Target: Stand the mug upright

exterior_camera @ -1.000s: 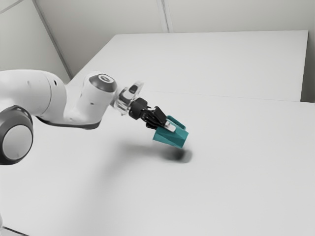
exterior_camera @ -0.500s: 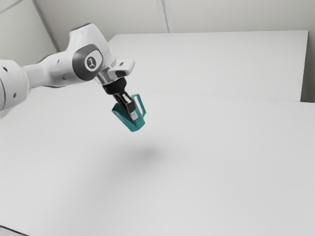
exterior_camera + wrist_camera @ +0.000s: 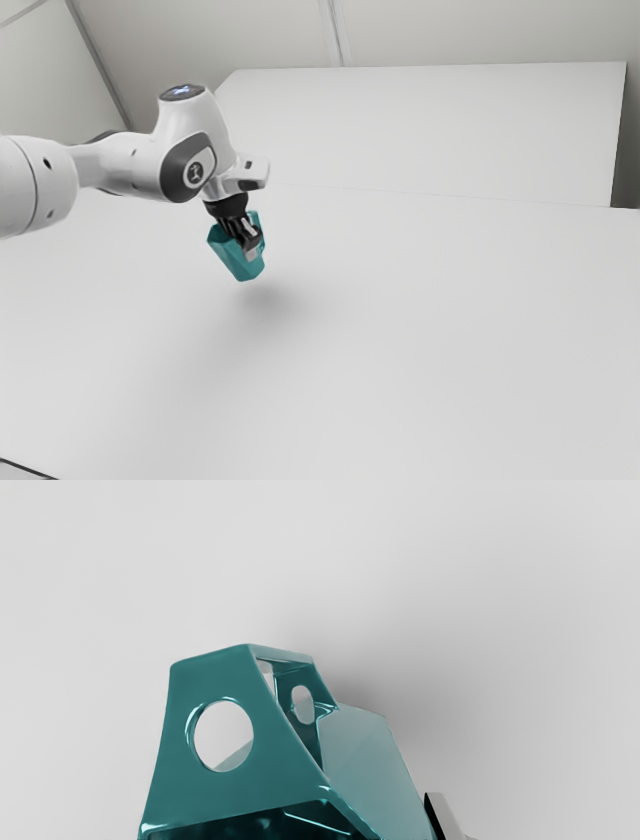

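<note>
Above the table (image 3: 450, 350), the gripper (image 3: 251, 248) has its fingers closed on the teal mug (image 3: 234, 261), which leans; if lowered to the table at that slant, it could land on its base edge and topple on release

A broad, smooth, matte white tabletop (image 3: 450, 350) fills most of the exterior view. Beyond a faint seam lies a second flat white surface (image 3: 430, 130). Behind stand plain pale-grey walls (image 3: 480, 30), with a narrow vertical strip (image 3: 335, 30) near the middle. Soft, diffuse light leaves blurred grey shading on the tabletop.
</note>
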`<move>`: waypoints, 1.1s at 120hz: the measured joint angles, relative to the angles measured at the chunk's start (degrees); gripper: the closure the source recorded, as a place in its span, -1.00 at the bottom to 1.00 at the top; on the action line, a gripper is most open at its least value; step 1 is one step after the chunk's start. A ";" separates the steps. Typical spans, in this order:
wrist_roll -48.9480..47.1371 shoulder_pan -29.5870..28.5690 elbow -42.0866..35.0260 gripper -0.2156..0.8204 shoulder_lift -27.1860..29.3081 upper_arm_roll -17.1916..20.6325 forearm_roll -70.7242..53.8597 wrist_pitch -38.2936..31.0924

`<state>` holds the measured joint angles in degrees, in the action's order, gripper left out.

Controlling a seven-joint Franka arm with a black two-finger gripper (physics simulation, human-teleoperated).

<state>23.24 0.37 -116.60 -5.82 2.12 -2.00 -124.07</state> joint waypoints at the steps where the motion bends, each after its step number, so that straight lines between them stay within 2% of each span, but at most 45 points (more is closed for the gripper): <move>1: -0.12 0.07 -0.23 0.87 0.02 0.00 -0.09 -0.17; 33: -3.73 0.69 -4.06 0.86 0.17 0.08 -2.95 -3.82; 132: -9.21 1.44 -6.44 0.87 -2.33 0.07 -4.73 -8.77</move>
<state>14.02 1.81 -123.04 -8.15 2.20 -6.74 -132.84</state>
